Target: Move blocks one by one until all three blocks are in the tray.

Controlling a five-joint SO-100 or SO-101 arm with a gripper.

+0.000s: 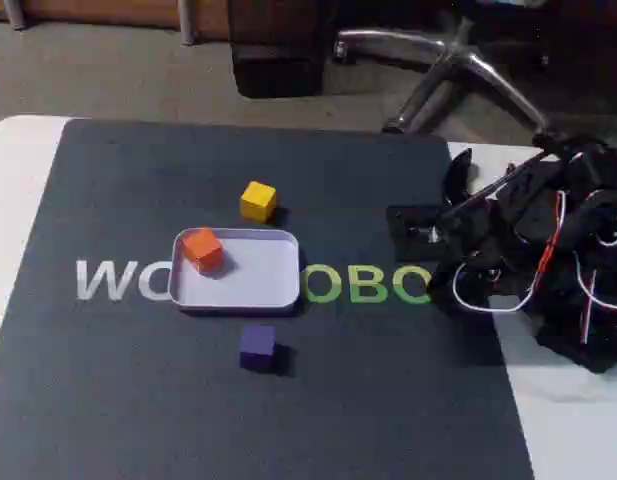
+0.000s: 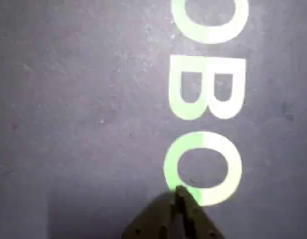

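Note:
The white tray (image 1: pixel 278 290) lies in the middle of the dark mat in the fixed view. The orange block (image 1: pixel 202 248) rests inside it at its left end. Just behind the tray's far rim stands the yellow block (image 1: pixel 258 200), on the mat. The dark purple block (image 1: pixel 257 347) sits on the mat in front of the tray. My gripper (image 1: pixel 408 240) hangs to the right of the tray, well apart from all blocks. In the wrist view the gripper (image 2: pixel 180 196) is shut and empty, its tip over a green letter O (image 2: pixel 203 169).
The mat (image 1: pixel 118 400) carries large white and green lettering (image 1: pixel 368 285). The arm's black body with red and white wires (image 1: pixel 558 270) fills the right side. A chair base (image 1: pixel 458 70) stands on the floor beyond the table.

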